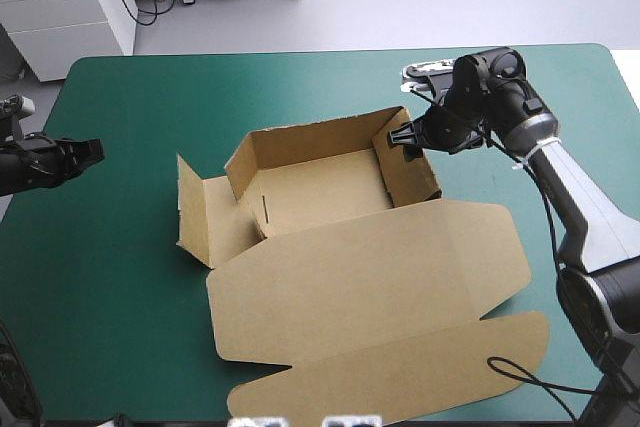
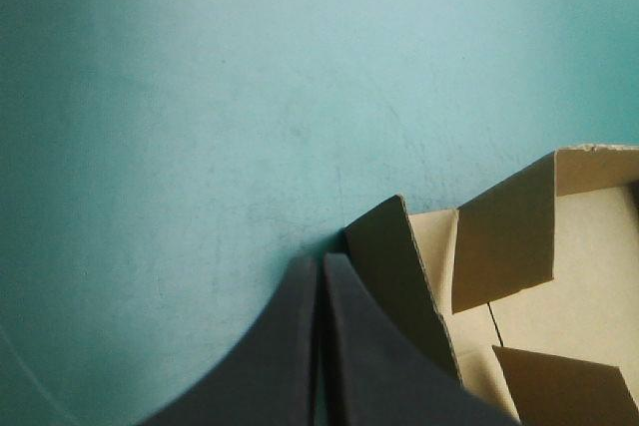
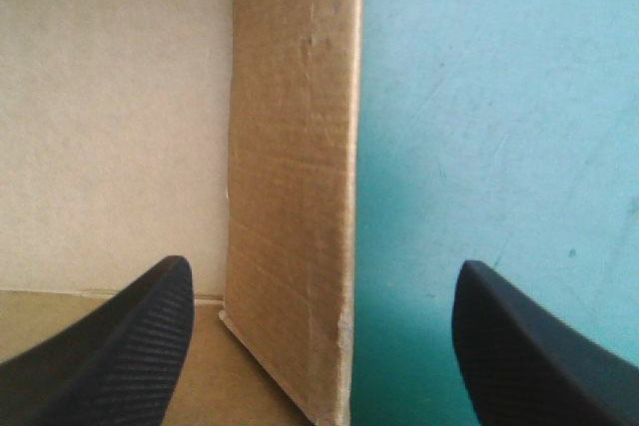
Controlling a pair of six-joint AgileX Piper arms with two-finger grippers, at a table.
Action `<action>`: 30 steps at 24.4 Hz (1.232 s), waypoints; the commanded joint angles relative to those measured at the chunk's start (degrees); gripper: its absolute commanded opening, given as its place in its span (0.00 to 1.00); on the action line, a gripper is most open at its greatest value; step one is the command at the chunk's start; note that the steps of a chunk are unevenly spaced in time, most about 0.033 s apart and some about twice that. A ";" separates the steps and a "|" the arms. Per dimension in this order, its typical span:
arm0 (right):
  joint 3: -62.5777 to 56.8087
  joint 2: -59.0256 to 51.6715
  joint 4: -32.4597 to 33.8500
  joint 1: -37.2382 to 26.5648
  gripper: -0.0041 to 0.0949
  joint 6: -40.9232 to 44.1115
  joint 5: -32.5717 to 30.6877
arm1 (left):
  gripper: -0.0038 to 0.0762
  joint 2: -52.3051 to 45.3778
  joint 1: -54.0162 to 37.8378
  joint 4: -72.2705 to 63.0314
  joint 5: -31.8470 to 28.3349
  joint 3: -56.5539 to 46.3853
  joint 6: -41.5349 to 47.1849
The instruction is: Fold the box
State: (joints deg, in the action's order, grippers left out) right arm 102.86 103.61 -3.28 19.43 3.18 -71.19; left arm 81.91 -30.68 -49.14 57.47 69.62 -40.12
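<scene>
The brown box (image 1: pixel 330 197) lies mid-table with its far wall and right wall raised. Its left flap (image 1: pixel 195 212) is spread outward, and the wide lid (image 1: pixel 370 287) lies flat toward the front edge. My right gripper (image 1: pixel 407 137) is open at the top of the right wall (image 3: pixel 295 197), one finger inside the box and one outside. My left gripper (image 1: pixel 93 152) is shut over the table's left edge, well apart from the box. In the left wrist view its shut fingers (image 2: pixel 319 281) point at the left flap (image 2: pixel 399 266) ahead.
The lid's tuck flap (image 1: pixel 400 372) reaches close to the table's front edge. Bare teal-green cover (image 1: pixel 130 277) stretches between the left gripper and the box, and more (image 1: pixel 250 87) shows beyond the far wall.
</scene>
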 commanded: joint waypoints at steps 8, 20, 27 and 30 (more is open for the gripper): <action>-2.62 3.58 -0.19 -0.18 0.71 -2.83 3.45 | 0.04 -1.70 0.27 -3.23 -0.94 1.65 0.08; -2.62 5.65 -0.31 -0.18 0.26 -6.12 -0.32 | 0.04 -1.70 0.27 -3.23 -1.59 1.60 -0.06; -2.51 5.72 0.33 -0.18 0.02 -6.12 -0.32 | 0.04 -1.70 0.27 -3.23 -2.48 1.02 -0.06; -2.43 4.40 0.45 -0.18 0.02 -6.58 -0.32 | 0.04 -1.70 0.27 -3.23 -3.27 -0.08 -0.18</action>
State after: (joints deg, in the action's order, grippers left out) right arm 99.05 112.30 -3.14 19.43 -2.27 -69.90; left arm 81.91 -30.68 -49.14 55.83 68.83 -40.18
